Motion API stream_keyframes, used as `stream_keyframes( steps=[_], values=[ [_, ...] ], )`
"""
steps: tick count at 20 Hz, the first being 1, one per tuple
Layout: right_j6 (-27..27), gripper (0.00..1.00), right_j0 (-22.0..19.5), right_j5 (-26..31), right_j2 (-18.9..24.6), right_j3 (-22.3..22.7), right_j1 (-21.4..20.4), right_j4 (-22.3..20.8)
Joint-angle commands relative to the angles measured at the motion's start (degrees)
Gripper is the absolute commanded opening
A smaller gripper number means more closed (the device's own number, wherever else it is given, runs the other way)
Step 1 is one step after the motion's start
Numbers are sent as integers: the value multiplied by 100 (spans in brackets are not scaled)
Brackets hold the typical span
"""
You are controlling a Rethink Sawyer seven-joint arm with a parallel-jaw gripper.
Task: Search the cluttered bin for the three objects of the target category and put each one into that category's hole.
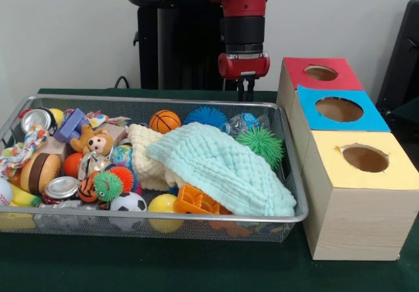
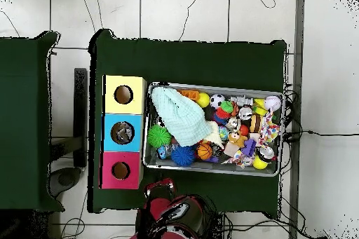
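Note:
The wire mesh bin point(image 1: 157, 99) is full of toys and also shows in the overhead view point(image 2: 210, 171). One clear plastic lump with bluish tints point(image 1: 242, 123) lies at the bin's far side, between a blue spiky ball point(image 1: 205, 116) and a green spiky ball point(image 1: 264, 144). In the overhead view this lump point(image 2: 163, 153) lies near the boxes. The blue-topped hole point(image 1: 339, 109) is in the middle box, and in the overhead view point(image 2: 123, 132) something pale shows inside it. My gripper point(image 1: 245, 90) hangs empty just behind the bin's far rim, beyond the lump.
A red-topped hole point(image 1: 321, 73) and a yellow-topped hole point(image 1: 364, 158) flank the blue one. A pale green cloth point(image 1: 222, 167) covers much of the bin's right half. Crushed cans point(image 1: 62, 187), balls and a plush toy point(image 1: 97, 141) fill the left.

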Motion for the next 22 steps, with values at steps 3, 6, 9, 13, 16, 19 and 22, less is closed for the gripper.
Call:
stream_keyframes(
  steps=[3,6,9,13,16,19,22],
  values=[
    [386,0,-226,513,494,-883,-326,-58],
    [358,0,-296,795,620,-890,-432,-149],
    [337,0,-369,1033,736,-874,-535,-227],
    [312,0,-522,1437,966,-826,-762,-331],
    [234,0,-718,1901,1236,-757,-979,-399],
    [139,0,-847,2236,1419,-697,-1069,-422],
    [57,0,-969,2545,1596,-636,-1175,-426]
  ],
)
